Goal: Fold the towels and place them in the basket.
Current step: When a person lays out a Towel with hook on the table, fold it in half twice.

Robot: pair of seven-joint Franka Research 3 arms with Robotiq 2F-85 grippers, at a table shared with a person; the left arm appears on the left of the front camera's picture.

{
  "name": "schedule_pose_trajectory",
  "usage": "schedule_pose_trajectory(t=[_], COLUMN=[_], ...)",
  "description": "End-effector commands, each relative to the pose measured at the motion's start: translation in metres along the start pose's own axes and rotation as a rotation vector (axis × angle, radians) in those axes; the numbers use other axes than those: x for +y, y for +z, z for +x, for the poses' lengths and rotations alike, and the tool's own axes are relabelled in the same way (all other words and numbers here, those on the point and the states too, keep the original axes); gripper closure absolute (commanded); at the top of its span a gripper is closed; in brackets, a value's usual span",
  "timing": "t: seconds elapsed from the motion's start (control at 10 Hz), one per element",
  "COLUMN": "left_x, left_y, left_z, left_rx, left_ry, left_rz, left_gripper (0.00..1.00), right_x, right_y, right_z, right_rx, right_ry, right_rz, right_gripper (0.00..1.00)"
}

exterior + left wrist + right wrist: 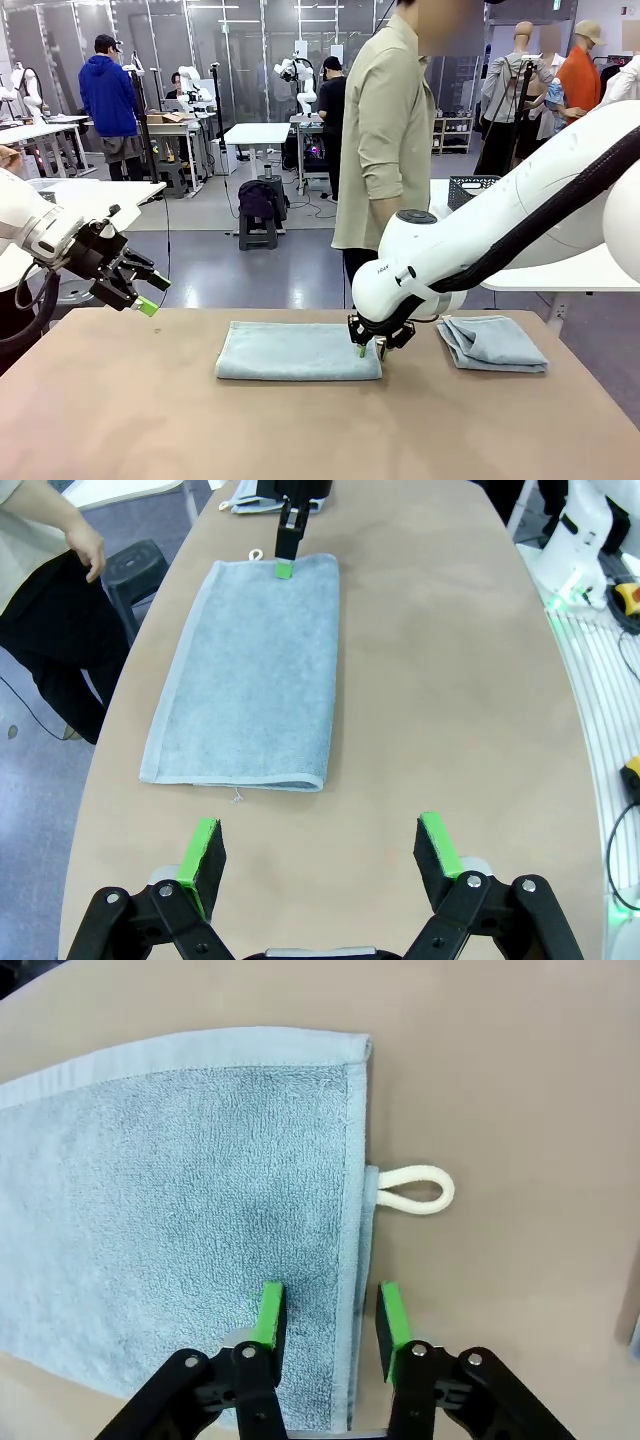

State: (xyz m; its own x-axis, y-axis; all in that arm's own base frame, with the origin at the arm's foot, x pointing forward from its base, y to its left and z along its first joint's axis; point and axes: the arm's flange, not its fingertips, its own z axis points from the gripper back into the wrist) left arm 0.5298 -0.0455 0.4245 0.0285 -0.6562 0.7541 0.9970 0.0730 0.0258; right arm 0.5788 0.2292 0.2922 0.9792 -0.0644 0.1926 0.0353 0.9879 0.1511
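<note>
Two green pads of your right gripper [326, 1325] straddle the hemmed short edge of the half-folded towel [170, 1190] on the worktop [300, 430], jaws part-way closed and pressing into the cloth with nothing lifted yet; a shallow pinch could catch only the top layer and undo the fold. Your left gripper [320, 855] hangs wide open and empty. Farther off lie the second folded towel [492, 342] and the basket [470, 190].
</note>
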Motion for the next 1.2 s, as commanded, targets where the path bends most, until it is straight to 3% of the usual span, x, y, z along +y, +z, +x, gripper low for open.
schedule_pose_trajectory(t=[0.0,0.4,1.1], left_x=[-0.001,-0.001,-0.001], left_y=[0.002,0.002,0.002], left_z=[0.000,0.000,0.000], left_rx=[0.006,0.006,0.006], left_ry=[-0.006,-0.006,-0.006], left_rz=[-0.001,-0.001,-0.001], left_gripper=[0.04,0.04,0.04], right_x=[0.006,0.007,0.000], right_y=[-0.005,-0.006,0.009], right_z=[0.003,0.003,0.002], right_rx=[-0.018,-0.013,-0.030], right_ry=[-0.032,-0.032,0.014], right_rz=[-0.037,-0.044,-0.063], right_gripper=[0.63,1.00,1.00])
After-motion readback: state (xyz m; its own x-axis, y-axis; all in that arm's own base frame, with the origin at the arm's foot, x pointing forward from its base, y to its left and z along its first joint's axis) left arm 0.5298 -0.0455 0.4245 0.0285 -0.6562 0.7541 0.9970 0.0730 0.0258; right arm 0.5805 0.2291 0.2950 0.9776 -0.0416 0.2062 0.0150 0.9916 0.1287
